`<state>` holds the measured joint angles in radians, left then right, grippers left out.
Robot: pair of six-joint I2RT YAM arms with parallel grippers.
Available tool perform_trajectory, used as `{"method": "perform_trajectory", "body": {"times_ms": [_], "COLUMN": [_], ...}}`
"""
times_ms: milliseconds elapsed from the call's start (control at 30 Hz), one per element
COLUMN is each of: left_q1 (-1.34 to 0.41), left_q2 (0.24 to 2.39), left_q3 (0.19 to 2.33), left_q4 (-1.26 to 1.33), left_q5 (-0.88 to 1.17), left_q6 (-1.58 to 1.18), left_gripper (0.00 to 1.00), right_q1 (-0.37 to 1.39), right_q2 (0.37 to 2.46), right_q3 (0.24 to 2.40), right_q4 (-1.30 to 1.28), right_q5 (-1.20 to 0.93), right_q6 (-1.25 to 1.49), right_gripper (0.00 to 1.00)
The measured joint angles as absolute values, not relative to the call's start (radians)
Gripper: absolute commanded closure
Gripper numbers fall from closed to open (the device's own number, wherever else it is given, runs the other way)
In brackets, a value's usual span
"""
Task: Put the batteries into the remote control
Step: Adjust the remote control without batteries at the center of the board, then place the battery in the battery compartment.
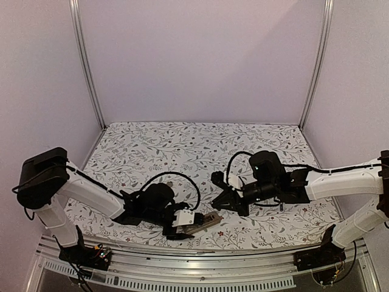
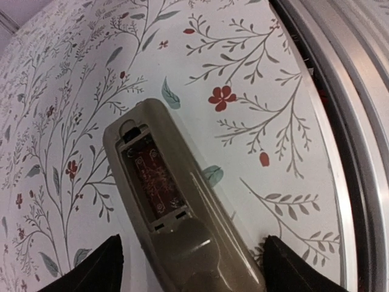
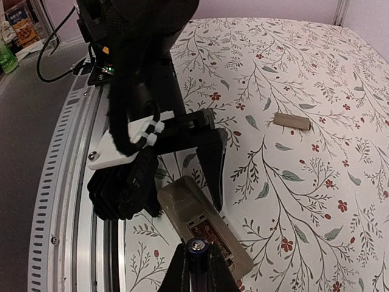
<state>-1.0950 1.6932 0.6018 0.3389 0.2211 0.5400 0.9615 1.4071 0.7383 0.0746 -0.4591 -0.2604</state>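
Note:
The remote control [image 2: 182,237] lies back up near the table's front edge, also seen in the top view [image 1: 205,221]. Its dark oblong recess [image 2: 149,179] is uncovered and holds no cells. My left gripper [image 2: 194,267] stands open astride the remote's lower end, one finger [image 2: 91,267] on each side with a gap showing. My right gripper [image 3: 197,252] is shut on a dark blue battery [image 3: 197,246], held end-on just above the recess end of the remote control [image 3: 182,204]. From above, the right gripper [image 1: 226,204] hangs just right of the remote.
A small tan cover panel [image 3: 292,120] lies alone on the floral cloth, farther out. The metal rail [image 2: 358,121] of the table's front edge runs close beside the remote. The left arm's black wrist and cables [image 3: 140,67] crowd the space behind it.

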Motion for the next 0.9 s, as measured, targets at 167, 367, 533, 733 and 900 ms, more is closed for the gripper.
{"method": "perform_trajectory", "body": {"times_ms": [167, 367, 533, 733, 900], "left_q1": [-1.066, -1.066, -1.066, -1.066, -1.067], "left_q2": [1.654, 1.559, 1.445, 1.261, 1.292], "left_q3": [0.589, 0.549, 0.511, 0.464, 0.458], "left_q4": [0.311, 0.292, 0.269, 0.268, 0.273], "left_q5": [0.202, 0.160, 0.149, 0.149, 0.127], "left_q6": [0.550, 0.466, 0.392, 0.309, 0.279], "left_gripper": [0.12, 0.11, 0.11, 0.10, 0.08], "right_q1": [0.962, 0.962, 0.962, 0.966, 0.981], "right_q2": [1.407, 1.415, 1.492, 1.623, 1.708], "right_q3": [0.738, 0.748, 0.807, 0.890, 0.937], "right_q4": [0.074, 0.071, 0.063, 0.036, 0.003], "right_q5": [-0.459, -0.478, -0.513, -0.563, -0.584], "right_q6": [-0.264, -0.282, -0.307, -0.374, -0.447], "right_gripper": [1.00, 1.00, 1.00, 1.00, 1.00]}}
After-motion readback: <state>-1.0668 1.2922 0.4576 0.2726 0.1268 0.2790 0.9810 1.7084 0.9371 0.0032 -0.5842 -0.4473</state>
